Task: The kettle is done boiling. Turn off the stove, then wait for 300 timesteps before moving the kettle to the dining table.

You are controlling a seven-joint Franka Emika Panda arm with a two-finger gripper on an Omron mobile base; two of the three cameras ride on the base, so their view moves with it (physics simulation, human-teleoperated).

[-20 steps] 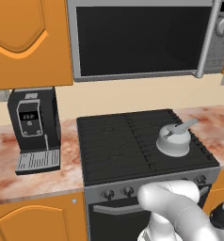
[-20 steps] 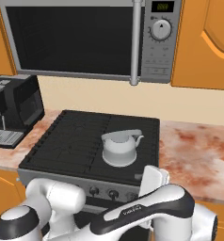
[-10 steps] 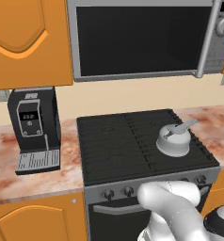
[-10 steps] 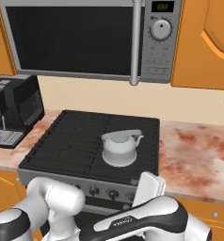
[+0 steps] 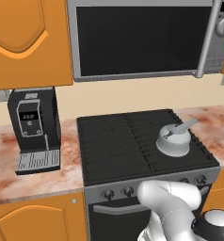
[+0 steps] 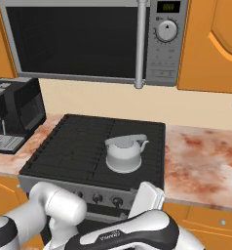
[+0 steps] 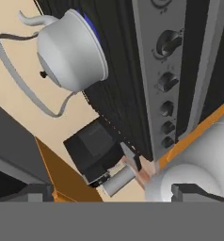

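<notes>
One squat silver-grey metal kettle (image 5: 172, 140) with a slanted handle sits on the black range's dark grated cooktop (image 5: 118, 141), over the front burner on the side away from the black coffee machine (image 5: 34, 129) that stands on the marbled counter (image 5: 20, 172). Hand view shows a trace of blue under the kettle's base, likely flame, so the burner is probably not yet off. Grey front panel carries a row of small round knobs (image 7: 168, 79); the hand camera looks along this row from close by, rolled sideways, which suits a reach for a knob. Pincer jaws stand wide apart, nothing between them. Arm is folded low before the oven door. Kettle untouched; judged step: turning off the stove.
</notes>
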